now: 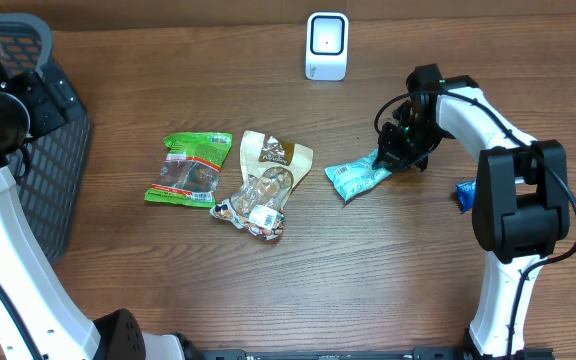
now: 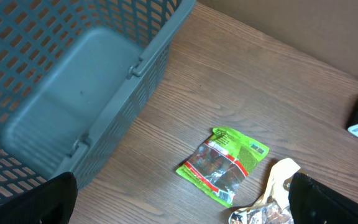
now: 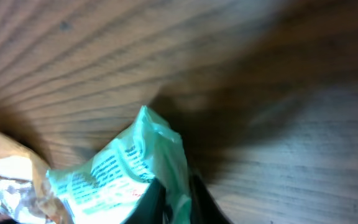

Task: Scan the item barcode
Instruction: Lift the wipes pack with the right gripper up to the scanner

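Overhead: the right arm reaches in from the near edge and bends down. Its right gripper is pinched closed on the right end of the teal plastic snack packet, which lies flat on the wooden desk below the white box-shaped scanner. There are one green foil packet, one tan-and-clear packet, one small blue packet and one dark grey mesh basket.

Left wrist: the left gripper hangs spread wide, holding nothing, above the basket's rim and the green packet.

Right wrist: the teal packet has its edge clamped between the dark gripper fingers.
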Controlling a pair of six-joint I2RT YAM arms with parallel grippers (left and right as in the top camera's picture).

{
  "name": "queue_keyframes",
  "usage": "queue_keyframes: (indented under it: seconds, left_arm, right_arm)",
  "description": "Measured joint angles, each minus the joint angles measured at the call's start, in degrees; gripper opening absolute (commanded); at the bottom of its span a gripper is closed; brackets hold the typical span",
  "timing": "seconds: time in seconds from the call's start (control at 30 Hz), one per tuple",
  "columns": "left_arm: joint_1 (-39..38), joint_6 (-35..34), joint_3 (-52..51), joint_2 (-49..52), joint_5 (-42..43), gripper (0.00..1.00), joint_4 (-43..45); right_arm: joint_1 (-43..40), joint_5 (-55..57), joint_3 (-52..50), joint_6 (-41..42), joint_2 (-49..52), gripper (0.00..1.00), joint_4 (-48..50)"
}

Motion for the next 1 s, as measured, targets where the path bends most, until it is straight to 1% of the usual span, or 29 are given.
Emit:
queue_keyframes:
  seconds: [0.03, 0.1, 0.2, 0.27, 0.33, 0.4, 0.5, 0.57, 0.67, 0.73, 0.87, 1.0]
  left_arm:
    - [0.0, 0.0, 0.0, 0.0, 0.0, 1.0, 0.0]
    - [0.0, 0.0, 0.0, 0.0, 0.0, 1.0, 0.0]
    - [0.0, 0.0, 0.0, 0.0, 0.0, 1.0, 0.0]
    - [0.0, 0.0, 0.0, 0.0, 0.0, 1.0, 0.0]
    - [0.0, 0.0, 0.0, 0.0, 0.0, 1.0, 0.0]
    - [0.0, 0.0, 0.0, 0.0, 0.0, 1.0, 0.0]
    - [0.0, 0.0, 0.0, 0.0, 0.0, 1.0, 0.0]
    - [0.0, 0.0, 0.0, 0.0, 0.0, 1.0, 0.0]
    - [0.0, 0.0, 0.0, 0.0, 0.0, 1.0, 0.0]
    - [0.0, 0.0, 0.0, 0.0, 0.0, 1.0, 0.0]
    - [0.0, 0.0, 0.0, 0.0, 0.0, 1.0, 0.0]
    - [0.0, 0.0, 0.0, 0.0, 0.0, 1.0, 0.0]
  right_arm:
    - [0.0, -0.6, 0.0, -0.8, 0.0, 0.04, 0.2]
    - [-0.5, -4.6, 0.0, -5.7, 0.0, 0.04, 0.7]
    - [-1.4, -15.1, 0.0, -14.0, 0.0, 0.04, 1.0]
    - [-2.0, -19.8, 0.0, -16.9, -0.3, 0.04, 0.7]
    - [-3.6, -26.0, 0.0, -20.5, -3.8, 0.04, 0.8]
    - [-5.3, -29.4, 0.0, -21.6, -9.5, 0.04, 2.0]
    - [-8.2, -32.0, 0.2, -20.4, -20.0, 0.04, 6.5]
    - [-9.9, -31.6, 0.4, -18.0, -26.1, 0.04, 9.7]
    - [-10.0, -26.5, 0.4, -12.8, -31.0, 0.04, 12.9]
    - [-9.6, -20.9, 0.4, -7.8, -34.7, 0.04, 13.4]
    - [-9.3, -16.3, 0.4, -2.4, -38.1, 0.04, 14.1]
    - [-9.2, -15.2, 0.4, 0.7, -38.3, 0.04, 14.1]
